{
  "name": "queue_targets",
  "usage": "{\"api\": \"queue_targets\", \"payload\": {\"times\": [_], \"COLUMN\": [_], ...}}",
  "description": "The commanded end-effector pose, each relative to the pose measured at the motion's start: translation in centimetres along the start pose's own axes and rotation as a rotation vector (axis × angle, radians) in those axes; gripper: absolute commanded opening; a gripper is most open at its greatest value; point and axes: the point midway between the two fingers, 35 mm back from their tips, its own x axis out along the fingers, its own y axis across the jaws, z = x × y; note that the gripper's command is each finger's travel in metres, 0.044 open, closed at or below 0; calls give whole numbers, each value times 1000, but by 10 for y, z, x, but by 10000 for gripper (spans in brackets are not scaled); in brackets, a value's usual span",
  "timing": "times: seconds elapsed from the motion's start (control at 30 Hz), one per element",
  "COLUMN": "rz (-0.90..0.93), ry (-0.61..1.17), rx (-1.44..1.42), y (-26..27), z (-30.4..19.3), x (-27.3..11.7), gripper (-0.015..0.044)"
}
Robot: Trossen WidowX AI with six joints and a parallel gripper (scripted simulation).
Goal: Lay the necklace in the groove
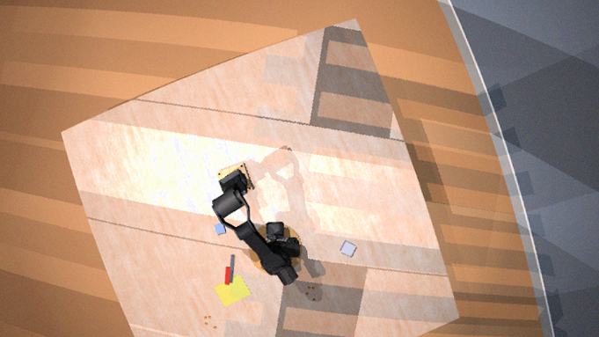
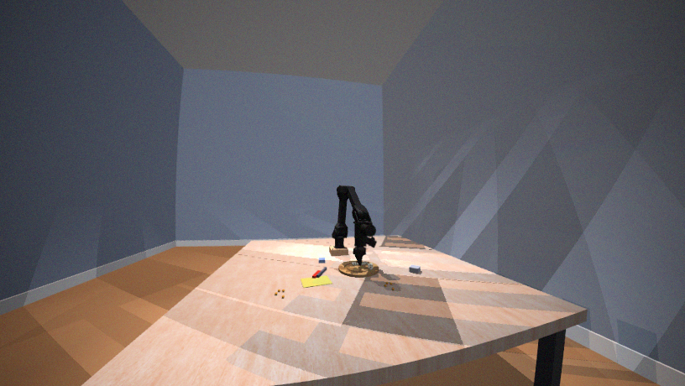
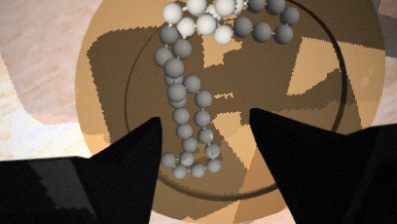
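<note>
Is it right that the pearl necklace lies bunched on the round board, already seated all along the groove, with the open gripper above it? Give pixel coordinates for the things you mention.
Not seated: the wrist view shows most of the necklace (image 3: pixel 181 116) bunched inside the groove's ring (image 3: pixel 344 83).

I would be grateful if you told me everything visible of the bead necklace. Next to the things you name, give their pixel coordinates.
The necklace (image 3: pixel 176 93) is a string of round, smooth beads, whitish in light and grey in shade, joined by thin links. It lies bunched on the round board (image 3: pixel 104 29), mostly inside the groove, folded into narrow loops. Its lower loop lies between the claw's open fingers; its top runs out of view.
</note>
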Motion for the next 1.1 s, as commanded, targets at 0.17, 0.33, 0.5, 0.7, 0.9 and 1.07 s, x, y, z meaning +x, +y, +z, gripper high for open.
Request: {"api": "queue_targets", "payload": {"times": [0.17,0.33,0.5,0.7,0.9,1.07], "rz": [4,4,4,4,4,4], "ry": [2,2,2,2,2,2], "rx": [-1,-1,-1,-1,-1,-1], "y": [1,1,1,1,1,1], "z": [0,0,0,0,0,0], "x": [4,4,4,4,4,4], "gripper": [198,66,13,0,0,0]}}
